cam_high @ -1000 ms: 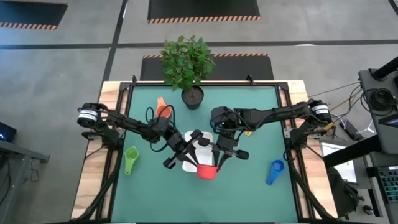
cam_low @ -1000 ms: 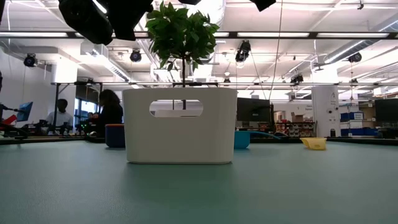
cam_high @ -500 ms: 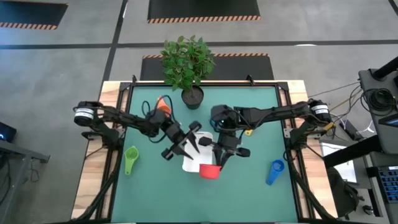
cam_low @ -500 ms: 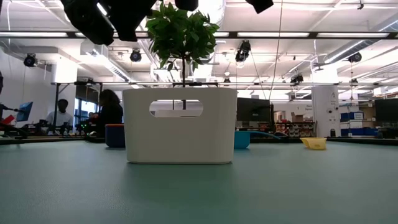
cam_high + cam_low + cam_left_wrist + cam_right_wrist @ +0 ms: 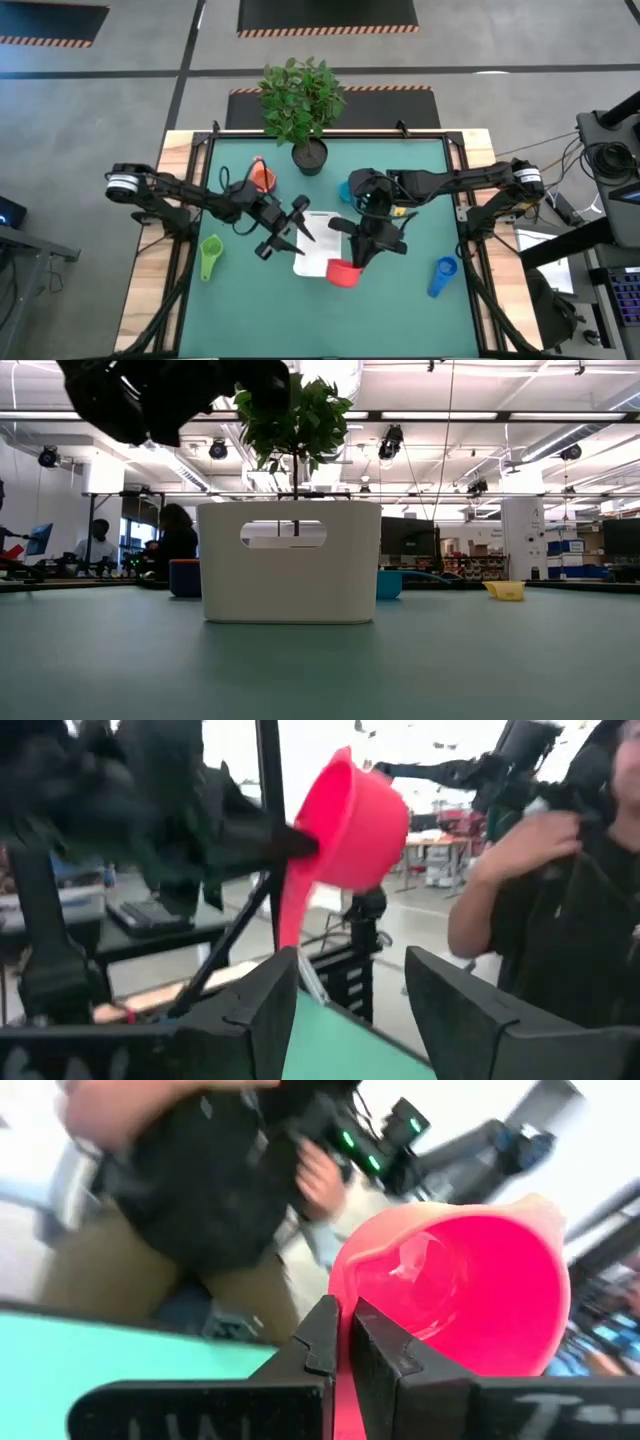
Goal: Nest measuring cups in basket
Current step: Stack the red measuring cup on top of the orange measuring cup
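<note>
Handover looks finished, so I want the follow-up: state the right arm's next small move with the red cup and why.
Probably hold the red cup out for the left tool to grip again. The right tool is shut on its handle, holding it past the basket's near edge, while the left tool stands open and clear.

Red measuring cup (image 5: pixel 342 273); orange cup (image 5: pixel 262 177); green cup (image 5: pixel 210 256); blue cup (image 5: pixel 441 275); small yellow cup (image 5: pixel 506 591). White basket (image 5: pixel 289 561). Teal-green table mat (image 5: pixel 400 310), pale wood edge. Dark pot (image 5: pixel 310 156), green leaves. Black arms.
</note>
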You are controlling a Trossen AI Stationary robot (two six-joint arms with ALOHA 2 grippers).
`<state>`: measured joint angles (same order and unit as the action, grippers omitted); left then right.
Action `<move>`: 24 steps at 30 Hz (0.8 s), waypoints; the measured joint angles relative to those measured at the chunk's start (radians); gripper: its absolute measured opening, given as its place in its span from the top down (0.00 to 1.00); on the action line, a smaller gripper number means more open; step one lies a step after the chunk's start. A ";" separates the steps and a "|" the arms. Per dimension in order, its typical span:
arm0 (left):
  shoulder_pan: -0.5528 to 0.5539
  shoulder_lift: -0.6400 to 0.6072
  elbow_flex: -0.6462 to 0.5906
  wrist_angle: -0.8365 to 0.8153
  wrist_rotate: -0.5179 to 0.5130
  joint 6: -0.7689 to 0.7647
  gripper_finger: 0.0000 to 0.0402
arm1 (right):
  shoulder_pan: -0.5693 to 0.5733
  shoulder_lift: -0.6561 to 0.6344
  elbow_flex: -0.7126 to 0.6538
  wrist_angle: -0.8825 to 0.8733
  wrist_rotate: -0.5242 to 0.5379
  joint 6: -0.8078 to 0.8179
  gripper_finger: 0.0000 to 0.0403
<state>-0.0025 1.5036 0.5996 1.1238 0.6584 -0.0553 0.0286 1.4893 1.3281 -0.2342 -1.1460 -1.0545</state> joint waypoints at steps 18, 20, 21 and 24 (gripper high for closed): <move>-0.054 0.062 0.124 -0.154 -0.128 0.072 0.44 | 0.015 0.006 0.002 0.053 0.153 -0.124 0.98; -0.059 0.092 0.144 -0.154 -0.127 0.070 0.45 | 0.015 0.006 0.002 0.053 0.154 -0.124 0.98; -0.061 0.106 0.155 -0.151 -0.128 0.069 0.45 | 0.015 0.006 0.002 0.053 0.154 -0.124 0.98; -0.062 0.144 0.179 -0.154 -0.129 0.068 0.48 | 0.015 0.006 0.001 0.053 0.154 -0.116 0.98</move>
<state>-0.0647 1.6479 0.7786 0.9696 0.5290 0.0129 0.0433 1.4952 1.3286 -0.1810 -0.9923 -1.1705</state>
